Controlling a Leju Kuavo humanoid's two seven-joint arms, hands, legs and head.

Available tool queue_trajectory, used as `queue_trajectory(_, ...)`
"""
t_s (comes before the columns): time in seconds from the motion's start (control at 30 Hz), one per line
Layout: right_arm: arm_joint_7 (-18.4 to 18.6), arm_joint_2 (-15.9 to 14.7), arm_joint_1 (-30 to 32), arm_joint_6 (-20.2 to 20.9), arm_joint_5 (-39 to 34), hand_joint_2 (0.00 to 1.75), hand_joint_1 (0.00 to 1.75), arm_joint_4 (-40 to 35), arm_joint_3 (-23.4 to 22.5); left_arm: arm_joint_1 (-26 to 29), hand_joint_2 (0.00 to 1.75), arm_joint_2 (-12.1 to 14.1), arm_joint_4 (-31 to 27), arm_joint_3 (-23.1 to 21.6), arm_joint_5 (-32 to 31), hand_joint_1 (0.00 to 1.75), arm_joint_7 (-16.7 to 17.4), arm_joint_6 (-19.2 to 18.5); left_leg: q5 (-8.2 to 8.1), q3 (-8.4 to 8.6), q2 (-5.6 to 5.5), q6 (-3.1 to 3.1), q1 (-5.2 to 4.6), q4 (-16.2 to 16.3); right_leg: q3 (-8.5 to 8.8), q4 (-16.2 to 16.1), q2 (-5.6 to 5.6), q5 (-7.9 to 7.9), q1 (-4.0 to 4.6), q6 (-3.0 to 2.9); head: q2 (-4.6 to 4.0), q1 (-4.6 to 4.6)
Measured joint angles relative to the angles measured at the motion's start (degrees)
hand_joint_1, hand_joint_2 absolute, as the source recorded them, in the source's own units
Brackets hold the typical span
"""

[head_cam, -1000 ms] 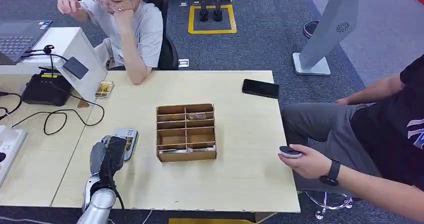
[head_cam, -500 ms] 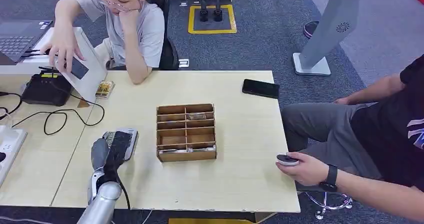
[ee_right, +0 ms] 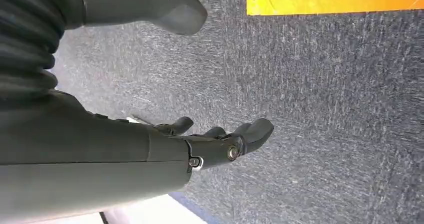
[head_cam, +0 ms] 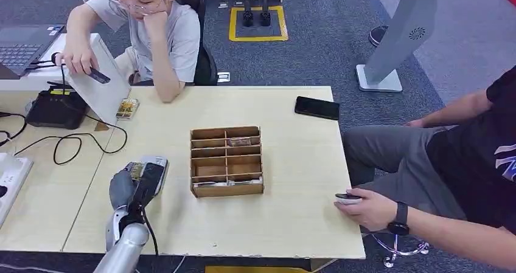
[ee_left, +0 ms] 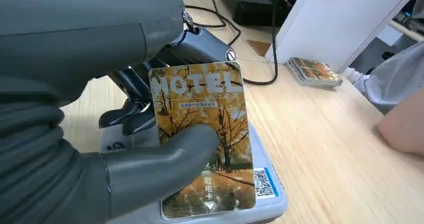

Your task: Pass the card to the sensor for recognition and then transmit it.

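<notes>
Autumn-tree hotel card (ee_left: 205,134) pinched flat over grey sensor (ee_left: 270,204).

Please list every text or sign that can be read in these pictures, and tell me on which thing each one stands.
"HOTEL": top of the card held by the left hand.
"取电卡": near the card's lower end.
Small line under "HOTEL": too small to read.
QR code: on the sensor, beside the card.
Stack of cards: print blurred.

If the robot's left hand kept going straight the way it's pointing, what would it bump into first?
Probably the grey sensor just beyond it: the left hand holds the hotel card right over it. Whether card and sensor already touch is unclear.
</notes>
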Motion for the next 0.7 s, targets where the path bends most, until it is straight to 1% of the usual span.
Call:
queue_trajectory(0.17,-0.02,0.02,-0.20,-0.17,0.76,1.75,0.00,0.00,0.00,0.00,1.75,0.30,0.77,0.00,-4.31,1.75,1.71,2.14,0.00,0.00,0.00,0.00,0.00,0.00,0.00,0.00,0.00,0.00,0.00,0.00,0.00,0.00)
queue_trajectory(0.3,0.15,0.04,-0.17,-0.17,1.03,1.75,0.00,0.00,0.00,0.01,1.75,0.72,1.29,0.00,-7.56,1.75,3.34,2.77,0.00,0.00,0.00,0.00,0.00,0.00,0.00,0.00,0.00,0.00,0.00,0.00,0.02,0.00)
queue_trajectory(0.4,0.26,0.09,-0.18,-0.15,1.20,1.75,0.00,0.00,0.00,0.01,1.75,0.85,1.73,0.00,-8.33,1.75,3.87,2.93,0.00,0.00,0.00,0.00,0.00,0.00,0.01,0.00,0.00,0.00,0.00,0.00,0.00,0.02)
queue_trajectory(0.5,0.26,0.09,-0.18,-0.15,1.22,1.75,0.00,-0.02,0.00,0.03,1.75,1.01,1.99,0.11,-7.81,1.75,3.30,2.93,0.00,0.01,0.00,0.00,0.00,0.00,0.01,0.00,0.00,0.00,0.00,0.00,0.02,0.00)
queue_trajectory(0.57,0.20,0.11,-0.19,-0.17,1.29,1.75,0.00,-0.04,0.00,0.03,1.75,0.98,2.01,0.41,-5.40,1.75,1.39,1.30,0.01,0.01,0.00,0.02,0.00,0.00,0.01,0.00,0.00,0.00,0.00,0.00,0.00,0.00)
queue_trajectory(0.6,0.07,0.11,-0.19,-0.20,1.29,1.75,0.00,-0.04,0.00,0.03,1.75,0.79,1.99,0.81,-2.68,1.75,-0.34,-0.40,0.02,0.01,0.00,0.02,0.00,0.00,0.01,0.00,0.00,0.00,0.00,0.00,0.00,0.00)
queue_trajectory(0.63,-0.07,0.11,-0.19,-0.24,1.29,1.75,0.00,-0.07,0.00,0.06,1.75,0.44,1.77,1.64,2.46,1.75,-2.72,-3.72,0.02,0.02,0.00,0.02,-0.01,0.00,0.01,0.00,0.00,0.00,0.00,0.00,0.00,0.00)
queue_trajectory(0.67,-0.13,0.11,-0.18,-0.33,1.31,1.75,0.00,-0.07,-0.02,0.15,1.75,0.24,1.51,2.19,5.39,1.75,-4.31,-5.74,0.02,0.02,0.00,0.02,-0.01,0.00,0.01,0.00,0.00,0.00,0.00,0.00,0.00,0.00)
queue_trajectory(0.7,-0.24,0.11,-0.16,-0.50,1.33,1.75,0.00,-0.07,-0.02,0.26,1.75,-0.11,0.89,2.87,9.75,1.75,-5.34,-8.50,0.02,0.02,-0.02,0.02,-0.01,0.00,0.03,0.00,-0.04,0.00,-0.01,0.00,0.02,0.00)
